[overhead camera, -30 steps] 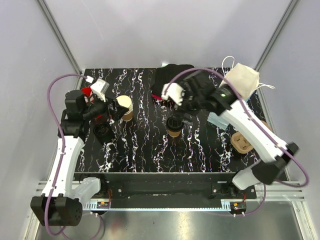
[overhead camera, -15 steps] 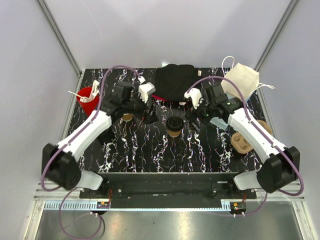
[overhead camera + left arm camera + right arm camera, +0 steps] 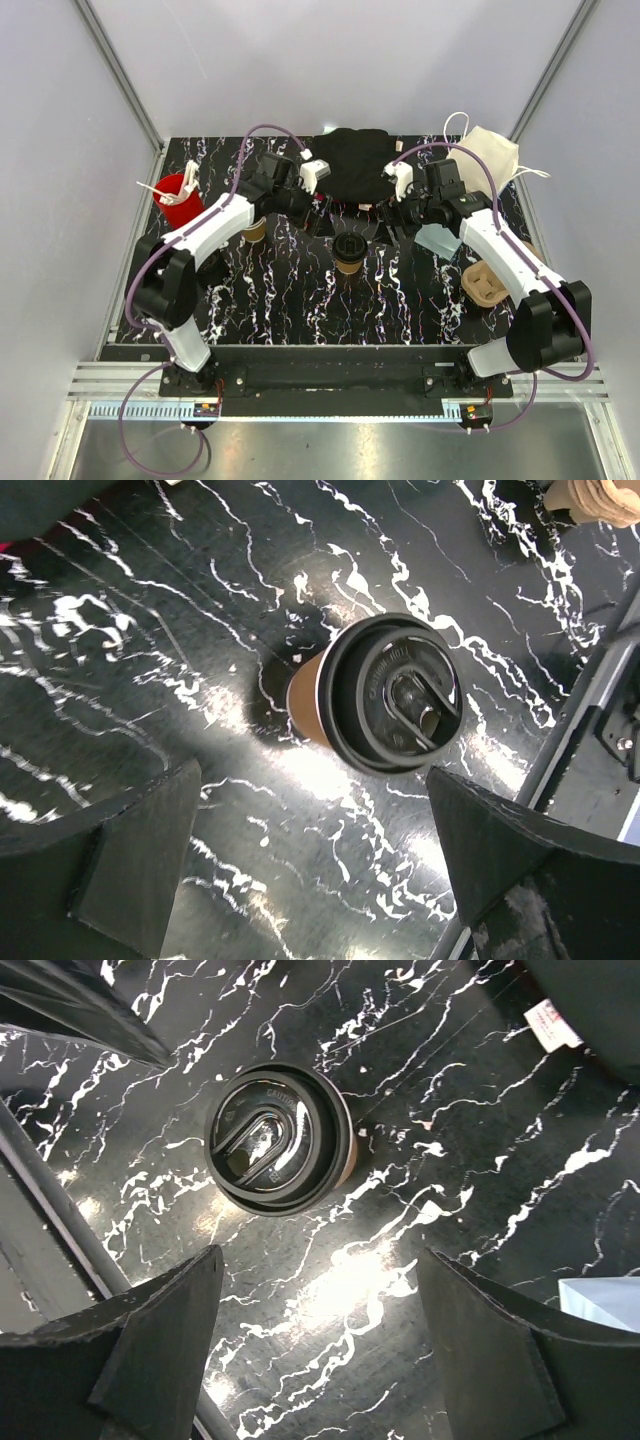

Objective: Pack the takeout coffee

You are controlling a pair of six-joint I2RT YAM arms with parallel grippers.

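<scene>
Cardboard cup carrier (image 3: 483, 283) sits nearest, on the right, well apart from the action. Further in, the takeout coffee (image 3: 348, 250) stands upright on the black marbled table (image 3: 300, 300), pretty much dead centre, black lid (image 3: 390, 692) on, nothing touching it. Just past it both arms hang above: left gripper (image 3: 312, 780) and right gripper (image 3: 320, 1260) each have jaws spread wide, holding nothing, both wrist cams staring down at that one cup. Behind them lie a black bag (image 3: 350, 165) and a cream cloth bag (image 3: 487, 158) at the far edge. Likely trouble: two claws dropping on one cup could bump, tip it, or crush the paper and pop the lid.
</scene>
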